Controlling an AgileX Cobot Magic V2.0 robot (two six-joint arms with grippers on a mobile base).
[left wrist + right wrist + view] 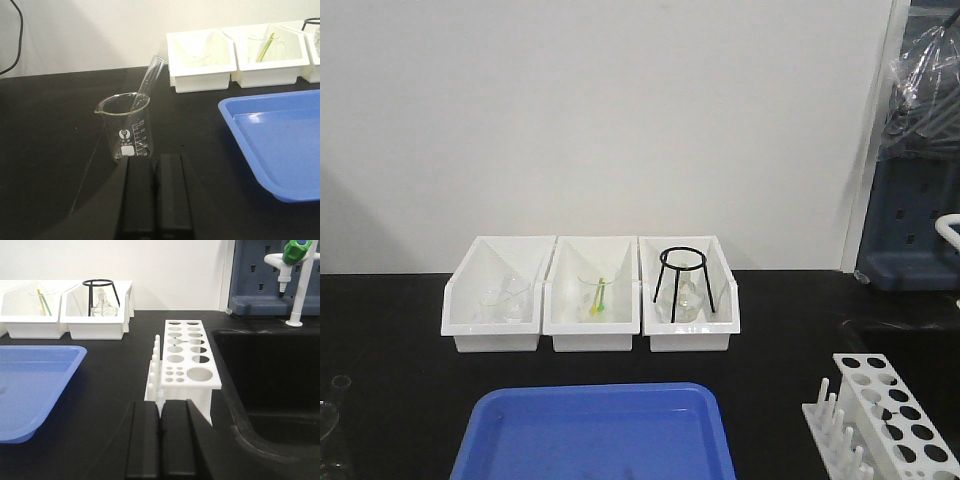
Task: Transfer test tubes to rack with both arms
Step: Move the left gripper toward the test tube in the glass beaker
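Note:
One clear test tube (149, 79) leans tilted inside a glass beaker (125, 126) on the black bench, its open end sticking out to the upper right. My left gripper (154, 159) sits just in front of the beaker, shut with nothing in it. The white rack (186, 358) stands by the sink edge, all its holes vacant, pegs along its left side; it also shows at the lower right of the front view as the rack (890, 420). Directly before it, my right gripper (160, 404) is shut and holds nothing. Neither arm appears in the front view.
A blue tray (595, 435) lies at the front centre. Three white bins (592, 295) line the back wall, the right one holding a black wire tripod (685, 280) and a glass flask. A black sink (270, 375) drops off right of the rack, with a tap (295, 270) behind.

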